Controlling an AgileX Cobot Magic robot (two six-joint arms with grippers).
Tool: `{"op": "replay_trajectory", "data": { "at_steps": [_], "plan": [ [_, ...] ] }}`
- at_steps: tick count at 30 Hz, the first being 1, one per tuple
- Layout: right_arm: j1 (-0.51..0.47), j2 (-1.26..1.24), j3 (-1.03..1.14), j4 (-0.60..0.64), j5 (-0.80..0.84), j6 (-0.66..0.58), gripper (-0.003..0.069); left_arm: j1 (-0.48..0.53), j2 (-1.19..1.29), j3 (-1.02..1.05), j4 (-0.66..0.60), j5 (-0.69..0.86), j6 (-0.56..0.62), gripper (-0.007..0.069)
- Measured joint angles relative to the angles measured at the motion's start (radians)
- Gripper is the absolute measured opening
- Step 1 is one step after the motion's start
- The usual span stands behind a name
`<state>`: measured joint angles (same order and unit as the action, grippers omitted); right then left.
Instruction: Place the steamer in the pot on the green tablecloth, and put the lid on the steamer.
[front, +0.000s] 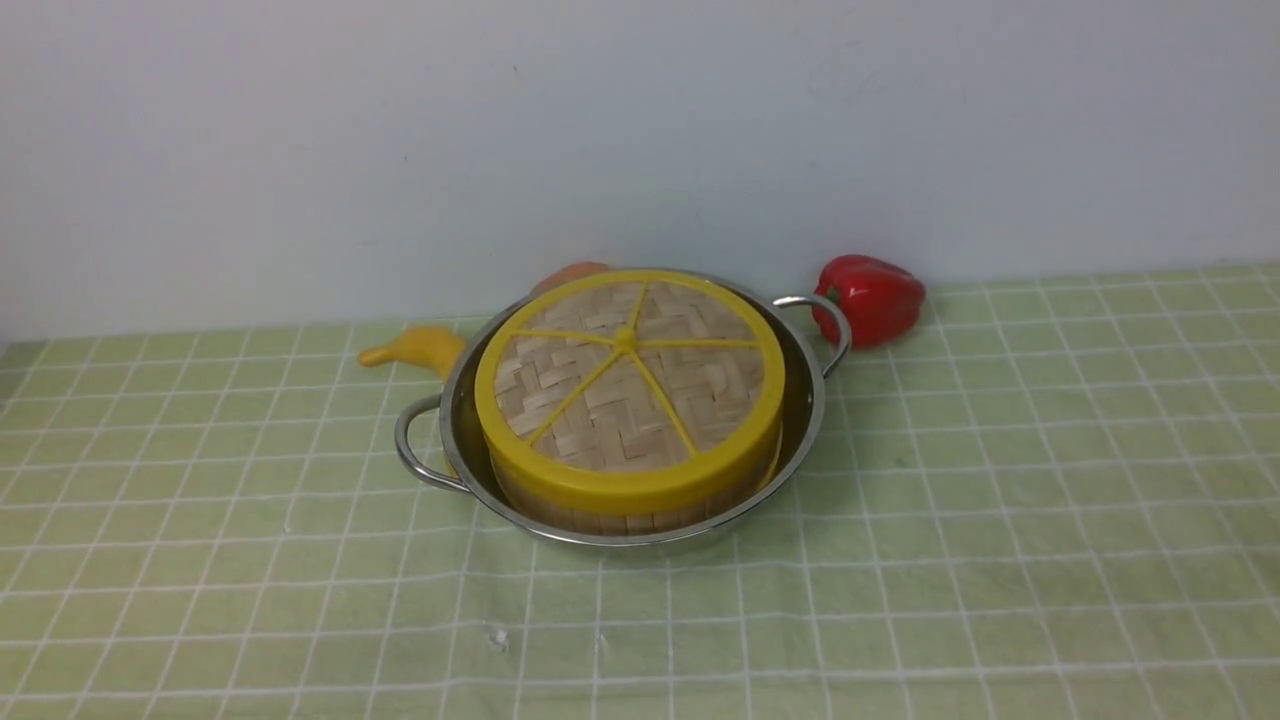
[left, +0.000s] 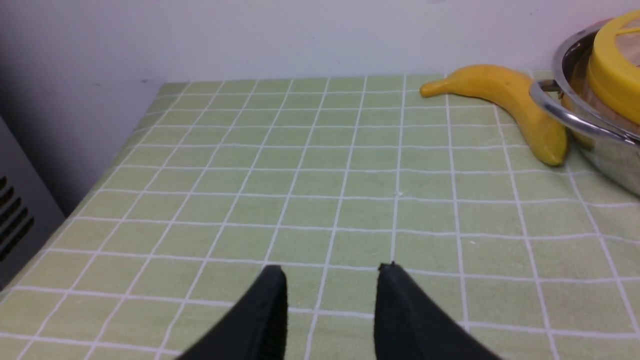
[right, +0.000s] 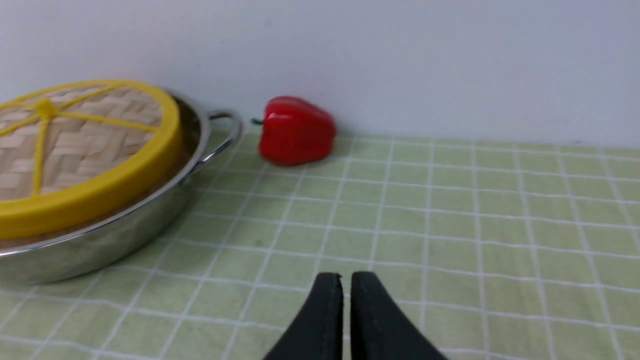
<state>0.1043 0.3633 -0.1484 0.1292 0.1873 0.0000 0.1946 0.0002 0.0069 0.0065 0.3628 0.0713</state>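
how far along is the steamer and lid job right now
It looks finished. The steamer sits inside the pot on the green tablecloth, and the lid rests on top of it. Nothing is in hand: the left claw is open over bare cloth, and the right claw is shut and empty, away from the pot. Nothing appears left.

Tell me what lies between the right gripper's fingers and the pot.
Only bare green tablecloth, as the right wrist view shows. The right gripper is shut and empty, apart from the pot; the red pepper sits off to the side by the wall.
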Motion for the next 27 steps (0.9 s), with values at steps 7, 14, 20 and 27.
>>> {"op": "replay_trajectory", "data": {
  "at_steps": [7,14,20,27],
  "plan": [
    [-0.047,-0.285,0.150,-0.005,0.021,0.000,0.0069,0.000,0.000,0.000,0.000,0.000,0.000,0.0243],
    [-0.047,-0.358,0.158,0.003,0.143,0.000,0.0095,0.000,-0.001,0.000,0.000,0.001,0.000,0.0243],
    [-0.047,-0.357,0.158,0.004,0.141,0.000,0.0117,0.000,-0.001,0.000,0.000,0.001,0.000,0.0243],
    [-0.047,-0.357,0.158,0.004,0.141,0.000,0.0142,0.000,-0.001,0.000,0.000,0.001,0.000,0.0244]
  ]
}}
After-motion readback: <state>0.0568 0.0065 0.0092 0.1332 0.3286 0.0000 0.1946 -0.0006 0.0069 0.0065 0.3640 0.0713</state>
